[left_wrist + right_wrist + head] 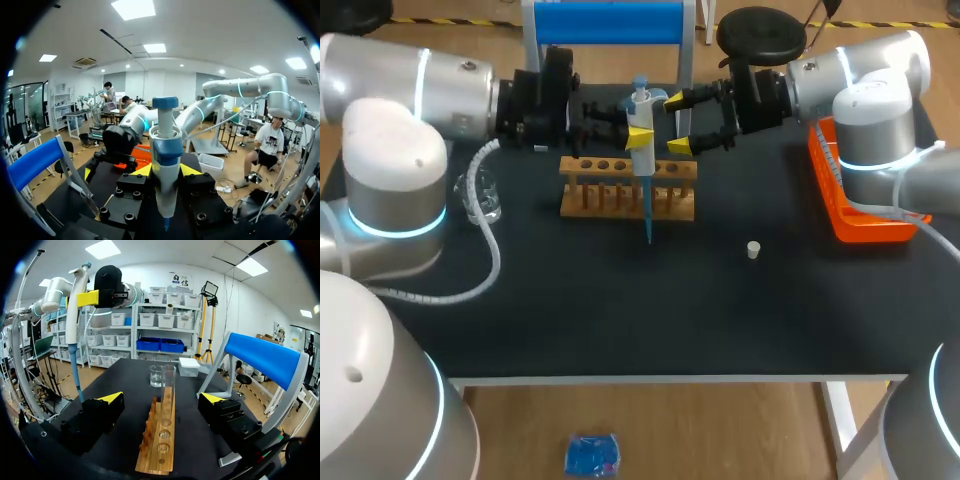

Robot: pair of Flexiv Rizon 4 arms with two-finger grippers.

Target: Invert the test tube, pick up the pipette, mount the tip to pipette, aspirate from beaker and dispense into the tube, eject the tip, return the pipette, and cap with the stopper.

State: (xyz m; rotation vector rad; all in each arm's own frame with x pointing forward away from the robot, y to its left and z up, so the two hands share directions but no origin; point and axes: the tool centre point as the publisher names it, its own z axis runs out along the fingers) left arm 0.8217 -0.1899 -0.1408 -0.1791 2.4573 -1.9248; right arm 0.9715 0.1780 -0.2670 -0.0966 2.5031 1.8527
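Observation:
My left gripper [640, 132] is shut on the white-and-blue pipette [641, 112], held upright over the wooden tube rack [628, 190]. A long blue tip [648, 215] hangs from the pipette in front of the rack. In the left wrist view the pipette [165, 160] stands between the yellow fingertips [144, 171]. My right gripper [676, 122] is open just right of the pipette, at the rack's right end. In the right wrist view the rack [161, 432] runs ahead between its open fingers, with a glass test tube [168, 382] upright near the rack's middle and the beaker [156, 376] beyond.
The glass beaker [485, 200] stands at the left, by my left arm's base. A small white stopper [753, 250] lies right of the rack. An orange tip box [855, 215] sits at the table's right edge.

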